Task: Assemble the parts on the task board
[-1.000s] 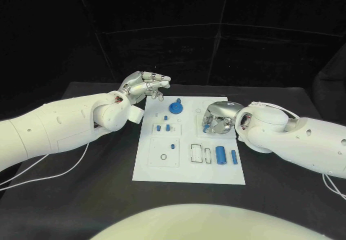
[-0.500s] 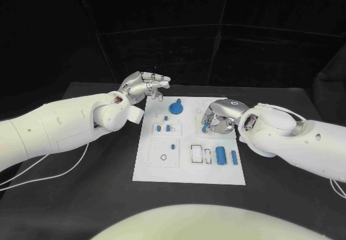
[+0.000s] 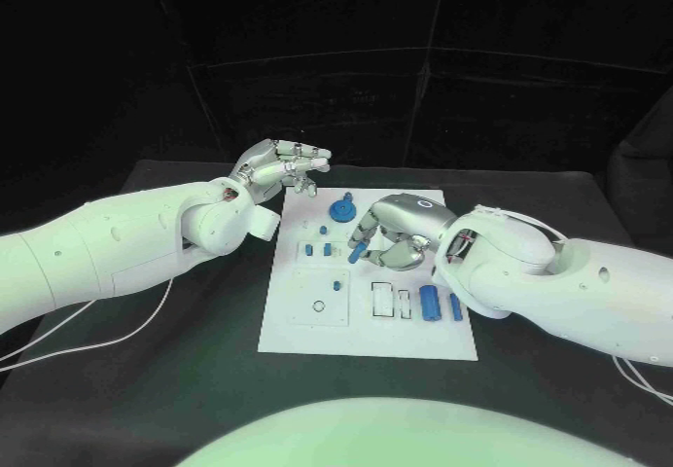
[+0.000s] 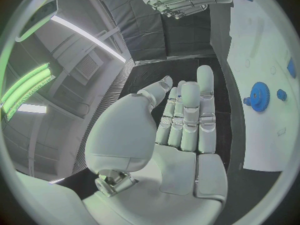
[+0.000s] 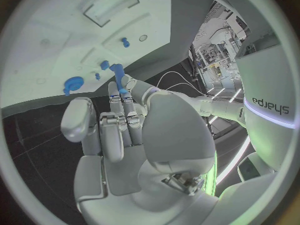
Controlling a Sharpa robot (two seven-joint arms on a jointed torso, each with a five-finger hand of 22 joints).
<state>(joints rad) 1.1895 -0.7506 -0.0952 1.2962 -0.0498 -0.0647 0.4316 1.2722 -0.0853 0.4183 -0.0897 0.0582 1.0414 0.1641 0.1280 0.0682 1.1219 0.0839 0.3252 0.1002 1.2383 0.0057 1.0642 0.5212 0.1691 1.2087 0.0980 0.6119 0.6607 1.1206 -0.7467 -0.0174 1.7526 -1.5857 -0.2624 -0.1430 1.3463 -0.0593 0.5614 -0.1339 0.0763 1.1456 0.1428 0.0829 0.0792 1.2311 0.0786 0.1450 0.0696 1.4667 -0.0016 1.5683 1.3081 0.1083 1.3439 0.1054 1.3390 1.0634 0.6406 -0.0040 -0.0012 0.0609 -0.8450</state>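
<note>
The white task board lies in the middle of the black table. My right hand hovers over the board's middle and pinches a small blue peg in its fingertips; the right wrist view shows the peg between them. A blue gear stands near the far edge, seen also in the left wrist view as the gear. Small blue pegs stand to the left of the held peg. My left hand hangs by the board's far left corner, fingers straight and holding nothing.
Two blue cylinders lie on the board's near right part beside rectangular slots. Another small peg and a black ring sit on the near left part. White cables trail over the table at the left.
My right hand has moved left from the board's right side to its middle, carrying the blue peg. The left hand has stayed where it was.
</note>
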